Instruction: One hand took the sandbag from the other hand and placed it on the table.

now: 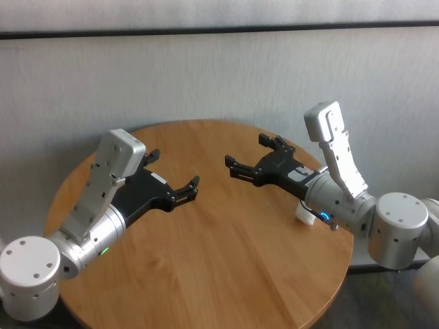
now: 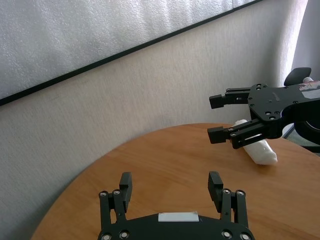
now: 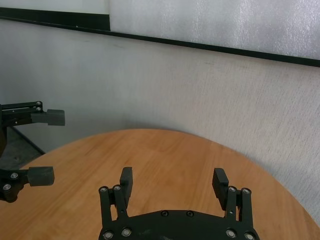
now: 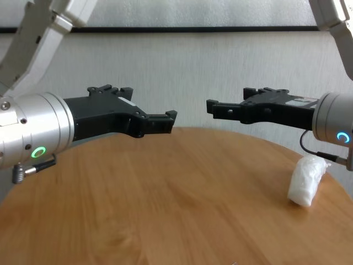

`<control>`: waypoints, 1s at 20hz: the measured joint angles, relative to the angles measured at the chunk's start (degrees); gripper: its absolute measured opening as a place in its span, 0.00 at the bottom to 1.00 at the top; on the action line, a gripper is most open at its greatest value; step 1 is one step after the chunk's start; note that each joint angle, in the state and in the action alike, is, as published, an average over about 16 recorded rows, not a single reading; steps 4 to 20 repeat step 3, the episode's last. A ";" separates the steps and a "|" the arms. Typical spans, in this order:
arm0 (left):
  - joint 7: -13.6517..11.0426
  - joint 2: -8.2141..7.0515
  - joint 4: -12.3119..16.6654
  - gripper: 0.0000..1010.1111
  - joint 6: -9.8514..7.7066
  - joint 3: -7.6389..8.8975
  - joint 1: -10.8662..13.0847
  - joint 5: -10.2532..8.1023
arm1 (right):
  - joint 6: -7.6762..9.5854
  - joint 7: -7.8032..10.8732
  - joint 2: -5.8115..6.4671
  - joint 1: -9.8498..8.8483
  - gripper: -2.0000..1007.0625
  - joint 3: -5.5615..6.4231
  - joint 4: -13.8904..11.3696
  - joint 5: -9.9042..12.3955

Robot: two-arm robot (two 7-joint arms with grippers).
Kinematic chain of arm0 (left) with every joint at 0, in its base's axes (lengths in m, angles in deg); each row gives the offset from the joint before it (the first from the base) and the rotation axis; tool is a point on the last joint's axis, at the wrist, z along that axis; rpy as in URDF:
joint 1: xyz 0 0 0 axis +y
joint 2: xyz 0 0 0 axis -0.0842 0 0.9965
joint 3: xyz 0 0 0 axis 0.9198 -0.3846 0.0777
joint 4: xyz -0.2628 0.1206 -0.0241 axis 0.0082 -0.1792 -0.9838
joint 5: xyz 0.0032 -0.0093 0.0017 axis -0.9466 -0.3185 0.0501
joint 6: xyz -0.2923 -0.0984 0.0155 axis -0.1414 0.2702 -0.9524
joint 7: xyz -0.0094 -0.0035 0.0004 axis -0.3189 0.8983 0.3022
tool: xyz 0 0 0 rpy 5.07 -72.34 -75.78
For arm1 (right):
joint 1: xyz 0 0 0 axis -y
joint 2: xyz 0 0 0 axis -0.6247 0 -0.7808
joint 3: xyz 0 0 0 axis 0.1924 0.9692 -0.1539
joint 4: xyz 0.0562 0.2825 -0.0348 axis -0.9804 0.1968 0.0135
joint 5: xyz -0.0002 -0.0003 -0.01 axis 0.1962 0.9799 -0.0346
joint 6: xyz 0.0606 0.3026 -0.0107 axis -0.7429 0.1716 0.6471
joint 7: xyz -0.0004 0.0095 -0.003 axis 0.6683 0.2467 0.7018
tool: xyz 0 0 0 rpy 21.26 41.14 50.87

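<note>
Sandbag point(image 4: 306, 180) lies on counter point(image 4: 165, 210) under right gripper point(image 4: 212, 110); left gripper point(image 4: 168, 117) opposite; both jaws apart, empty.

The sandbag point(image 4: 306, 180) lies on the surface point(image 4: 165, 204) under the right arm, right pincer point(image 4: 212, 109) just left of it, left pincer point(image 4: 168, 117) farther left.

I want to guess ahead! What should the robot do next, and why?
Probably just pull the arms back to rest. The sandbag already lies on the table under the right gripper, and both it and the left gripper hang open and empty.
</note>
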 joint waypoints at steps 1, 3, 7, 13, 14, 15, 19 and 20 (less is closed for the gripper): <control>0.00 0.00 0.00 0.99 0.00 0.00 0.00 0.00 | 0.00 -0.01 0.00 0.00 1.00 0.00 0.00 0.01; 0.00 0.00 0.00 0.99 0.00 0.00 0.00 0.00 | 0.00 -0.03 0.01 -0.01 1.00 0.00 0.00 0.02; 0.00 0.00 0.00 0.99 0.00 0.00 0.00 0.00 | 0.00 -0.03 0.01 -0.01 1.00 0.00 0.00 0.02; 0.00 0.00 0.00 0.99 0.00 0.00 0.00 0.00 | 0.00 -0.03 0.01 -0.01 1.00 0.00 0.00 0.02; 0.00 0.00 0.00 0.99 0.00 0.00 0.00 0.00 | 0.00 -0.03 0.01 -0.01 1.00 0.00 0.00 0.02; 0.00 0.00 0.00 0.99 0.00 0.00 0.00 0.00 | 0.00 -0.03 0.01 -0.01 1.00 0.00 0.00 0.02; 0.00 0.00 0.00 0.99 0.00 0.00 0.00 0.00 | 0.00 -0.03 0.01 -0.01 1.00 0.00 0.00 0.02; 0.00 0.00 0.00 0.99 0.00 0.00 0.00 0.00 | 0.00 -0.03 0.01 -0.01 1.00 0.00 0.00 0.02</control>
